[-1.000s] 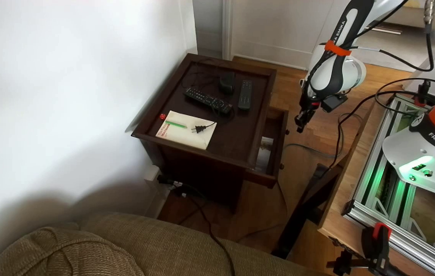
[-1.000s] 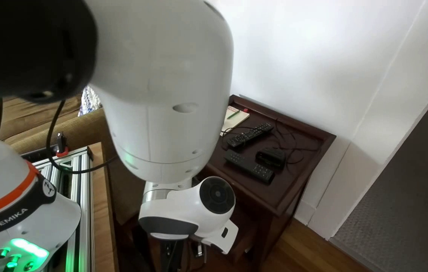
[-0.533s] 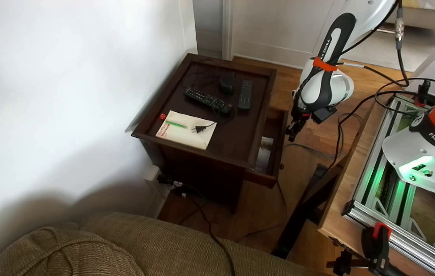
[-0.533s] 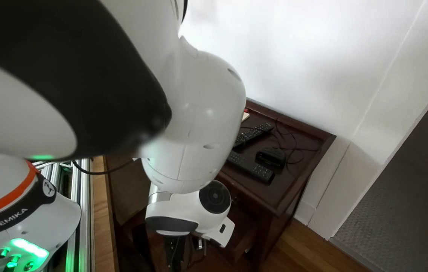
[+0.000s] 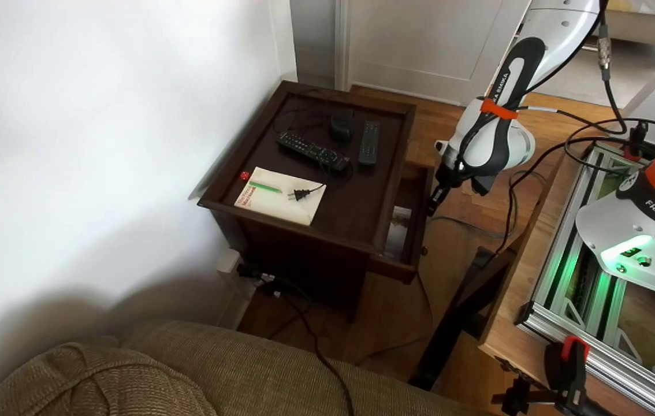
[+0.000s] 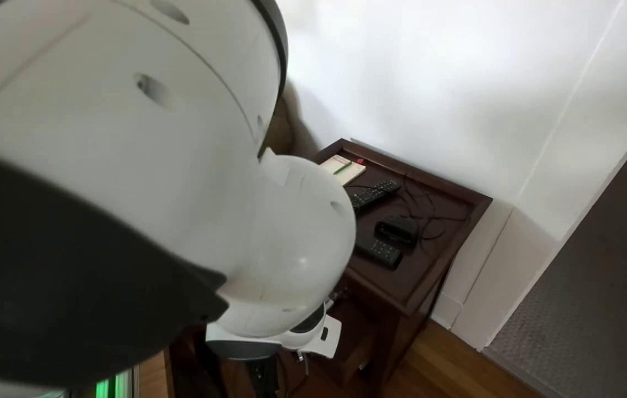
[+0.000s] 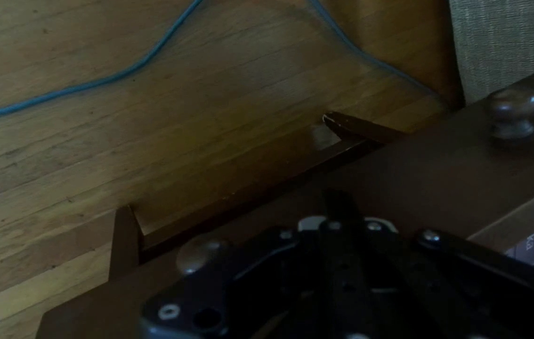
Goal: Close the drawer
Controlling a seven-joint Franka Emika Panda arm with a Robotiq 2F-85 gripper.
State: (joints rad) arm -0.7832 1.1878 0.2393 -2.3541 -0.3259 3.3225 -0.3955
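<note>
The dark brown drawer (image 5: 392,269) stands pulled out from the small end table (image 5: 356,208), with pale papers (image 5: 398,228) inside. In the wrist view its front panel (image 7: 417,174) runs diagonally below me, with one round knob (image 7: 513,110) at the right and another knob (image 7: 198,254) partly behind my gripper's left side. My gripper (image 5: 432,210) is at the drawer's front edge, fingers pointing down. In the wrist view the gripper's fingers (image 7: 340,202) are together with nothing seen between them. I cannot tell whether they touch the panel. In an exterior view the arm covers most of the gripper (image 6: 264,378).
Remotes (image 5: 369,143), a booklet (image 5: 304,208) with a green pen, and cables lie on the tabletop. A couch (image 5: 235,364) stands near the table. The robot's wooden bench (image 5: 512,312) faces the drawer. A blue-grey cable (image 7: 121,73) runs along the floor.
My gripper has moved down and toward the drawer, from out in front of it to its front edge, and its tilt has changed. The drawer has not moved.
</note>
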